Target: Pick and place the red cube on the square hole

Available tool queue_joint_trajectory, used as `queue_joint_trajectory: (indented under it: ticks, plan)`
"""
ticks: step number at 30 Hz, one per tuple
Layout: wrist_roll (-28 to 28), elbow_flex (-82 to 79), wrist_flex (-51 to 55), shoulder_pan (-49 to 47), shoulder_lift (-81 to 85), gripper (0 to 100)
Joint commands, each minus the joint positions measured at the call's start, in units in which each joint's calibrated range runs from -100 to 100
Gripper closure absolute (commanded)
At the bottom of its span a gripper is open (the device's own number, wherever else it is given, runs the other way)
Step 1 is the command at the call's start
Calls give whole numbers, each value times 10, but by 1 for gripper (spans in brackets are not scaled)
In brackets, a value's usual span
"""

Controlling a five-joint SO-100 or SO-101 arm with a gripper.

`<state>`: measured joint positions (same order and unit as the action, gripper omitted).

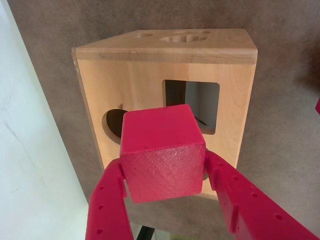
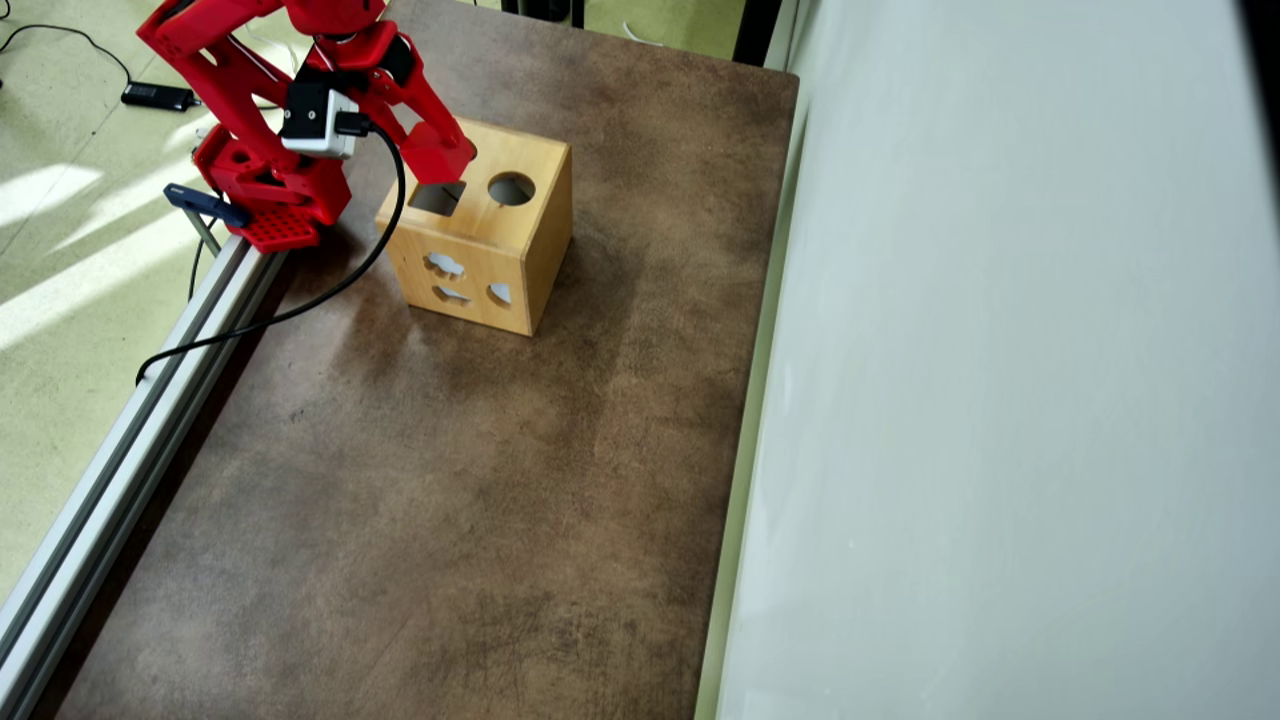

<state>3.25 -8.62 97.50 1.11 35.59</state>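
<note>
My red gripper [image 1: 165, 172] is shut on the red cube [image 1: 162, 152] and holds it over the top face of a wooden shape-sorter box [image 1: 130, 85]. In the wrist view the cube covers part of the square hole [image 1: 200, 102] and part of a round hole [image 1: 112, 122]. In the overhead view the gripper [image 2: 440, 160] and cube [image 2: 438, 155] hover at the box's [image 2: 530, 255] far-left top edge, just beside the square hole [image 2: 438, 198], with the round hole [image 2: 510, 188] to its right.
The box stands on a brown table [image 2: 400, 480]. Its side face has several small shaped holes [image 2: 445, 265]. The arm's base [image 2: 270, 190] is clamped at the table's left rail. A white wall [image 2: 1000, 350] runs along the right.
</note>
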Motion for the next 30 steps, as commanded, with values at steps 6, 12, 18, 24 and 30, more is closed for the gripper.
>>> queue_joint_trajectory:
  ticks: [6, 12, 18, 24, 30]
  plan:
    - [3, -29, 6, -2, 16, 98]
    - [3, -43, 6, 1, 16, 98]
    - [4, -49, 6, 4, 16, 98]
    - [4, -57, 5, 6, 16, 98]
    - [4, -57, 5, 6, 16, 98]
